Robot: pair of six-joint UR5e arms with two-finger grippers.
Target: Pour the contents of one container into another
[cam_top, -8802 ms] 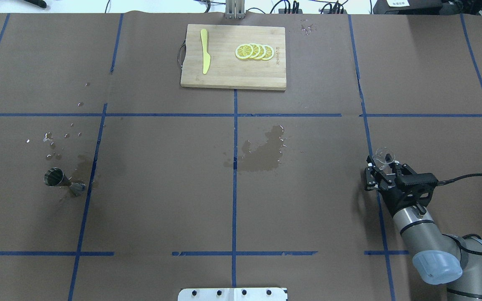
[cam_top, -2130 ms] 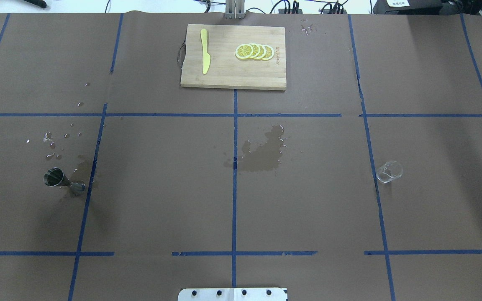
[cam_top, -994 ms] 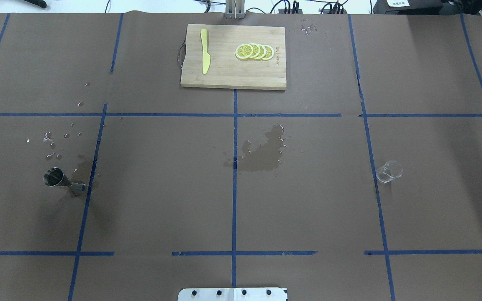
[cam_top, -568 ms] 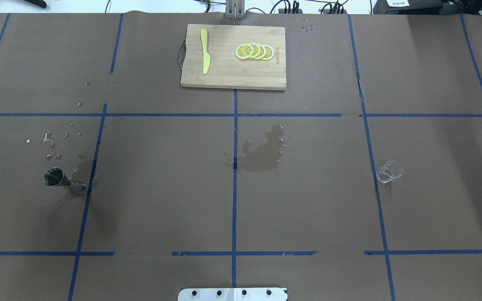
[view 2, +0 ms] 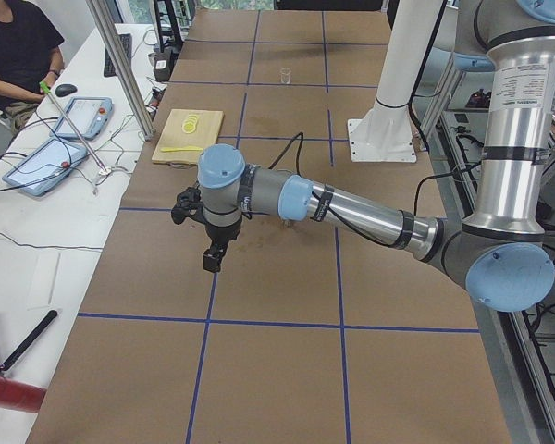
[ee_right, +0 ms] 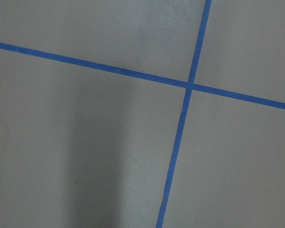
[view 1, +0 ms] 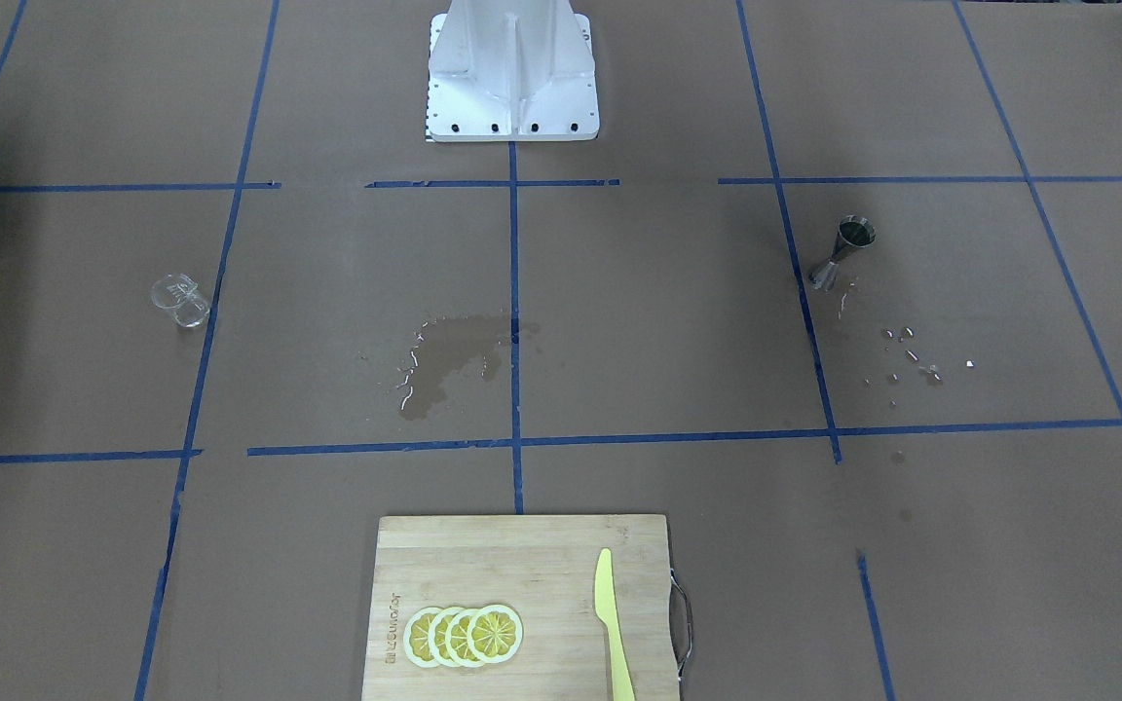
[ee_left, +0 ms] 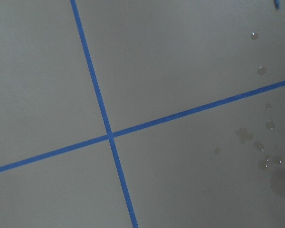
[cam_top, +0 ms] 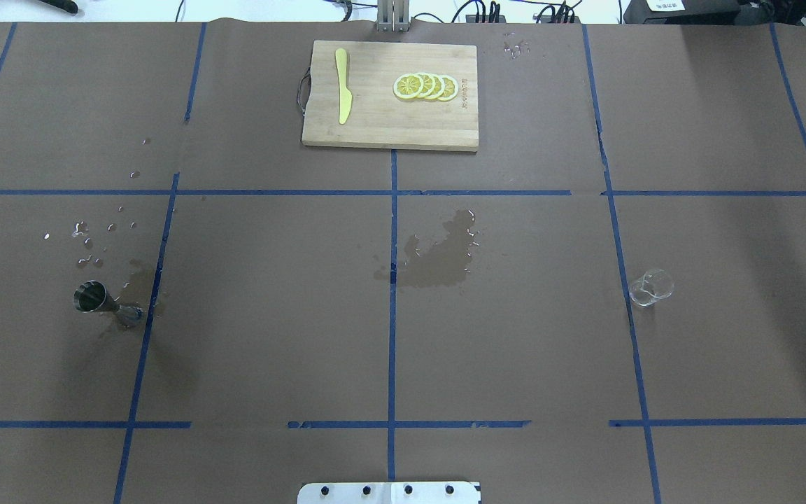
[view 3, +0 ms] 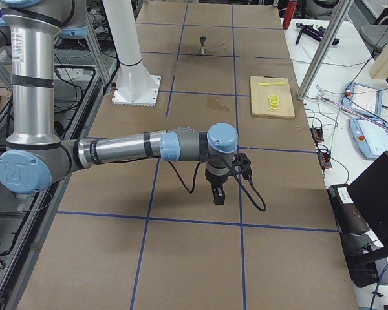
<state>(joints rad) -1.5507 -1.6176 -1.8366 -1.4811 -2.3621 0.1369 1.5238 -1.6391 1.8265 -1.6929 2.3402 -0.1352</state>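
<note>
The small clear glass cup point(cam_top: 651, 288) point(view 1: 180, 299) stands alone on the brown paper, on the robot's right side. Far across the table the silver hourglass jigger point(cam_top: 99, 302) point(view 1: 843, 251) point(view 3: 202, 44) stands upright on the robot's left side, beside a damp stain. Neither arm appears in the overhead or front-facing views. My left gripper point(view 2: 212, 262) hangs pointing down over the table in the exterior left view. My right gripper point(view 3: 218, 197) does the same in the exterior right view. Whether either is open or shut I cannot tell. Both wrist views show paper and blue tape, the left one also droplets.
A wooden cutting board point(cam_top: 375, 129) with lemon slices point(cam_top: 425, 87) and a yellow knife point(cam_top: 342, 85) lies at the far middle. A wet patch point(cam_top: 441, 255) darkens the centre, and droplets point(cam_top: 92, 241) lie near the jigger. The robot's white base point(view 1: 512, 68) stands at the near edge.
Some 9 seconds ago my right gripper was at the glass cup; it has since left the overhead view and the cup stands free. Nothing on the table has moved in the last two seconds.
</note>
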